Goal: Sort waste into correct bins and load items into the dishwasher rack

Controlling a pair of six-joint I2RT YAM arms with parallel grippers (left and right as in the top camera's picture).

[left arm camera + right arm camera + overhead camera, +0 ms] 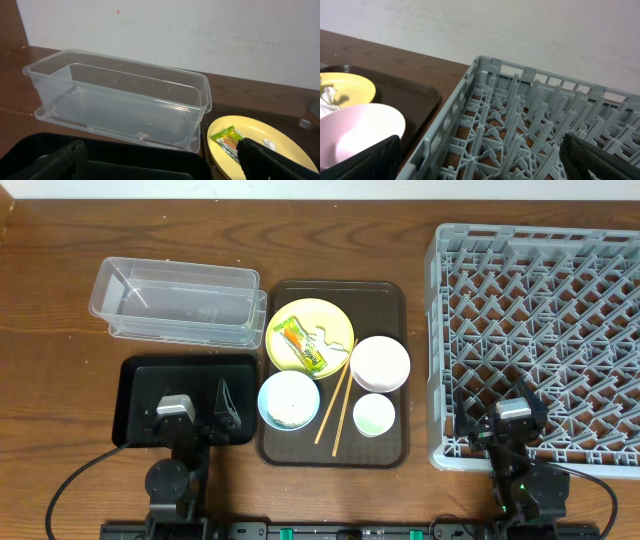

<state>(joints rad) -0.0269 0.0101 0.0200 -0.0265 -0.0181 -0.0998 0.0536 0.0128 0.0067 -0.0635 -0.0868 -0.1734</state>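
Hanging spread apart and empty, the left claw (190, 408) over the black tray (137, 380) and the right claw (512, 413) over the dishwasher rack (437, 340) seem parked beside their work.

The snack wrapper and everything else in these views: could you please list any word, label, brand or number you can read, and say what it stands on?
No text can be read in any view.
Snack wrapper on the yellow plate: orange print, too small and blurred to read, in the left wrist view as well.
Clear tub, black tray, dishwasher rack: no labels or marks visible.
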